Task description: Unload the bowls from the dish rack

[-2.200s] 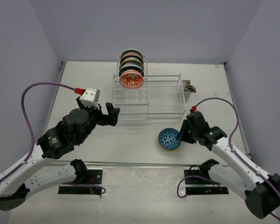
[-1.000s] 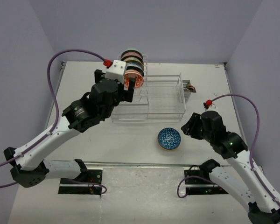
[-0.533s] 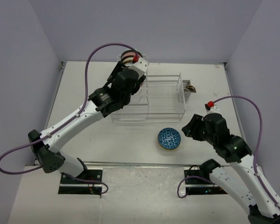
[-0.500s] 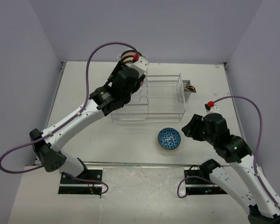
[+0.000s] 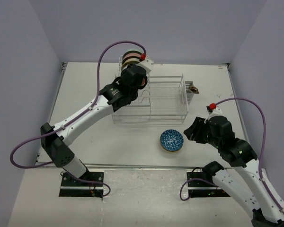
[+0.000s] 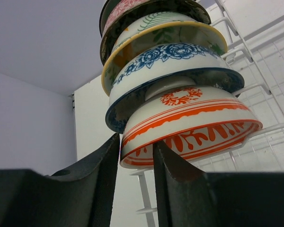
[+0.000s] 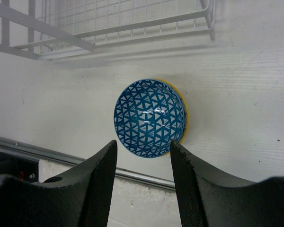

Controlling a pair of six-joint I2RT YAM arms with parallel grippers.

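Observation:
Several bowls stand on edge in the dish rack (image 5: 165,101) at its back left end (image 5: 131,57). Nearest in the left wrist view is a red-orange bowl (image 6: 189,123), then a blue-white floral bowl (image 6: 170,59) and a yellow-rimmed bowl (image 6: 156,33). My left gripper (image 6: 136,142) (image 5: 135,78) straddles the red-orange bowl's rim, one finger outside, one inside, close to it. A blue triangle-patterned bowl (image 5: 172,140) (image 7: 149,117) sits on the table in front of the rack. My right gripper (image 7: 143,144) (image 5: 191,130) hovers open just right of it, holding nothing.
The rack's right and front sections (image 7: 132,23) hold nothing. A small dark object (image 5: 193,89) lies against the rack's back right end. A metal strip (image 7: 61,156) runs along the table's near edge, below the blue bowl.
My left arm has reached from the table's left up to the rack's back end, and its jaws have narrowed around the red-orange bowl's rim. The right gripper has drawn back from the blue bowl.

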